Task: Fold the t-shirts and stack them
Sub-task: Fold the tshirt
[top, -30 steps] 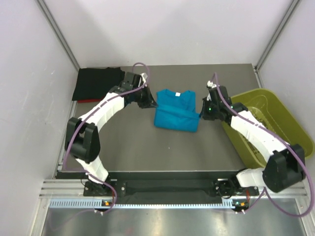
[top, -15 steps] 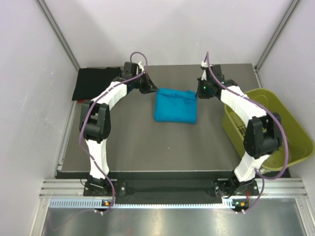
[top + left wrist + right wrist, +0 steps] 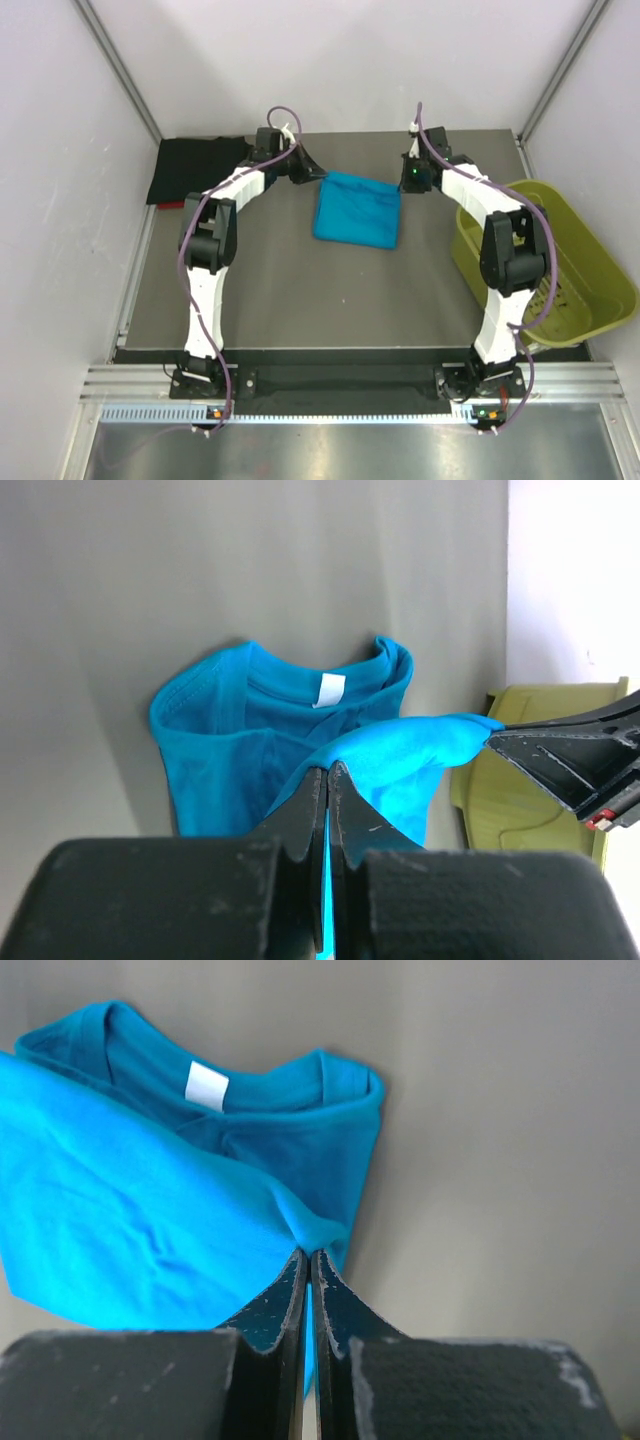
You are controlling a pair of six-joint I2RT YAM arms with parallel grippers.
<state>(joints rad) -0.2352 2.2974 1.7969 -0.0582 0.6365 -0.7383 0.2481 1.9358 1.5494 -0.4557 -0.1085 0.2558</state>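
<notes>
top external view: the teal t-shirt (image 3: 357,210) lies midway on the table (image 3: 300,290), its far edge running side to side. left gripper (image 3: 312,172) and right gripper (image 3: 408,180) are each pinched tight on one end of that lifted fold, the collar (image 3: 340,1075) just ahead of their fingertips; the black t-shirt (image 3: 195,170) lies far left, nearer the left gripper.

The left gripper (image 3: 327,780) hides the near part of the teal-blue t-shirt (image 3: 240,740); the right gripper (image 3: 492,738) covers part of the yellow-green bin (image 3: 500,820).
</notes>
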